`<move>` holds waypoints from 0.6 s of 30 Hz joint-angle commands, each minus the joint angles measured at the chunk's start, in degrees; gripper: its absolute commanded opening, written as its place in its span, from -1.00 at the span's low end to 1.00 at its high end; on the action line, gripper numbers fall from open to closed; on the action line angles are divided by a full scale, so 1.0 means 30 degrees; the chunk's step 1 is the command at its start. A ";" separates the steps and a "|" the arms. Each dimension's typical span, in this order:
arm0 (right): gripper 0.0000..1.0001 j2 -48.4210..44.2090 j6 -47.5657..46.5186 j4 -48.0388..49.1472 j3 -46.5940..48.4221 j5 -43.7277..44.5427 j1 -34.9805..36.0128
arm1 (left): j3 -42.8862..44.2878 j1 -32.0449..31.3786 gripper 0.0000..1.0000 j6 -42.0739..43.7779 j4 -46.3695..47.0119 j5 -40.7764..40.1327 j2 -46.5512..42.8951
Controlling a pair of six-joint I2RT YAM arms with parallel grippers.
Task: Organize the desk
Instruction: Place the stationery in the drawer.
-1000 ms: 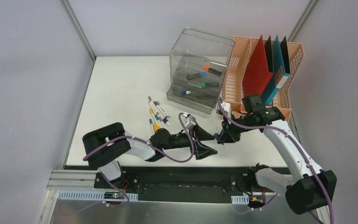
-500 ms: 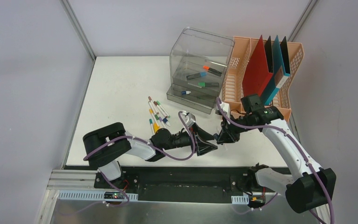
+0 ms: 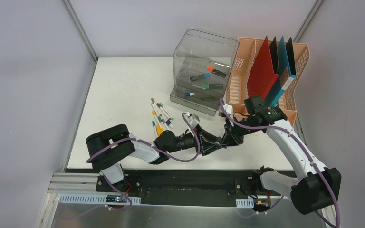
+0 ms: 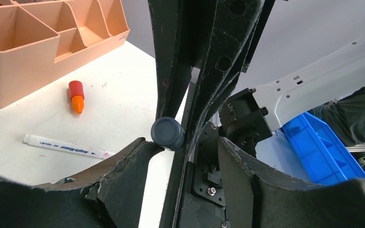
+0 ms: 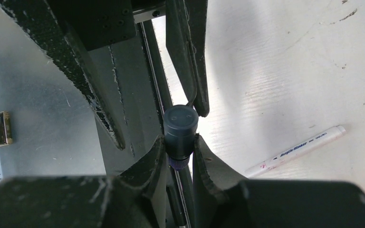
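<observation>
The desk (image 3: 123, 90) fills the middle of the top view, its front rail (image 3: 171, 178) at 6 o'clock. Both arms meet just above that near edge.

The left arm lies low and stretches out toward 3 o'clock. The right arm rises from its base at 5 o'clock, folds at the elbow and reaches back toward 9 o'clock with the wrist dipped.

The right gripper (image 5: 178, 142) is clamped on a dark-capped marker (image 5: 180, 124), cap end poking out past its fingers. The left gripper (image 4: 185, 147) is right on it, one finger (image 4: 133, 161) against the cap. The other stands off on the far side, so those jaws are apart and not gripping.

A second ago the left jaws were splayed wide. They have since narrowed steadily around the cap and the hand has nudged toward 12 o'clock. The right gripper's clamp has not changed, and nothing else on the desk has shifted.

Moving outward, a white marker (image 5: 297, 148) lies flat on the desk just beside the meeting point, with an orange-tipped stub (image 4: 76, 96) near it. Loose markers (image 3: 160, 116) lie at 10 o'clock from the grippers. A clear drawer unit (image 3: 202, 52) holding more pens is at 12 o'clock. At 1 o'clock is the peach organizer (image 3: 240, 80), with folders (image 3: 261, 71) standing upright in it.
</observation>
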 commanded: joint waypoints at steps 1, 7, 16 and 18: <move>-1.00 0.0200 -0.0562 -0.0238 0.0435 -0.0751 0.0271 | 0.0923 -0.0087 0.10 -0.0415 0.1914 -0.0731 -0.0108; -1.00 0.0314 -0.0563 -0.0253 0.0443 -0.0722 0.0338 | 0.1113 -0.0124 -0.05 -0.0539 0.1912 -0.0649 0.0096; -1.00 0.0336 -0.0557 -0.0254 0.0443 -0.0661 0.0368 | 0.1190 -0.0161 -0.94 -0.0533 0.1929 -0.0501 0.0245; -1.00 0.0371 -0.0532 -0.0266 0.0443 -0.0634 0.0360 | 0.1148 -0.0171 -1.00 -0.0575 0.1920 -0.0509 0.0242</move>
